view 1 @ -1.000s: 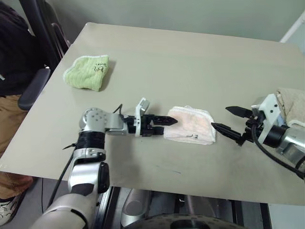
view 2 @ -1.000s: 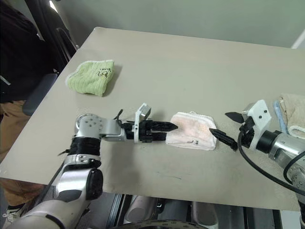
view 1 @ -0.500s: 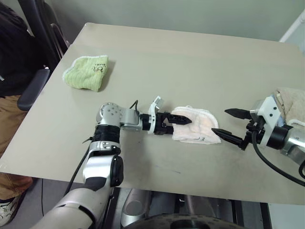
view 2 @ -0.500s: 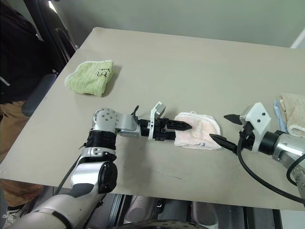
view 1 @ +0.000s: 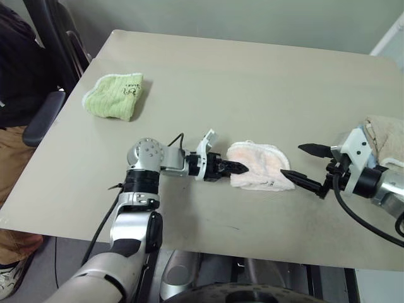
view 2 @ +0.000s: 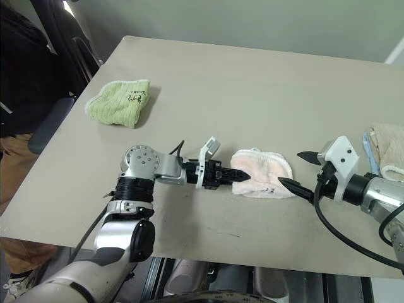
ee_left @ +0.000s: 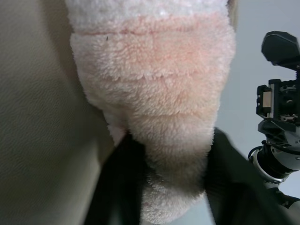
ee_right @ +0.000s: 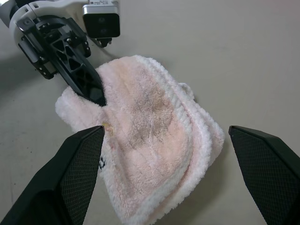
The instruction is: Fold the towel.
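The towel [view 1: 260,166], pale pink and folded small, lies on the table [view 1: 252,82] near its front middle. My left gripper [view 1: 236,168] points right and is shut on the towel's left edge. In the left wrist view a bunched fold of the towel [ee_left: 154,93] is pinched between the black fingers [ee_left: 119,187]. My right gripper [view 1: 291,160] is open just right of the towel, one finger touching its right corner. The right wrist view shows the towel [ee_right: 150,131] between the spread fingers [ee_right: 77,168] and the left gripper [ee_right: 91,86] biting its far edge.
A light green towel [view 1: 115,95] lies at the table's back left. Beige and blue towels [view 1: 386,137] are stacked at the right edge behind my right arm. A person [view 1: 16,82] and a dark chair [view 1: 47,113] are beside the left edge.
My left gripper moved right onto the towel's left edge and shut on it. The towel slid a little right and its edge bunched. The right gripper stayed open in place.
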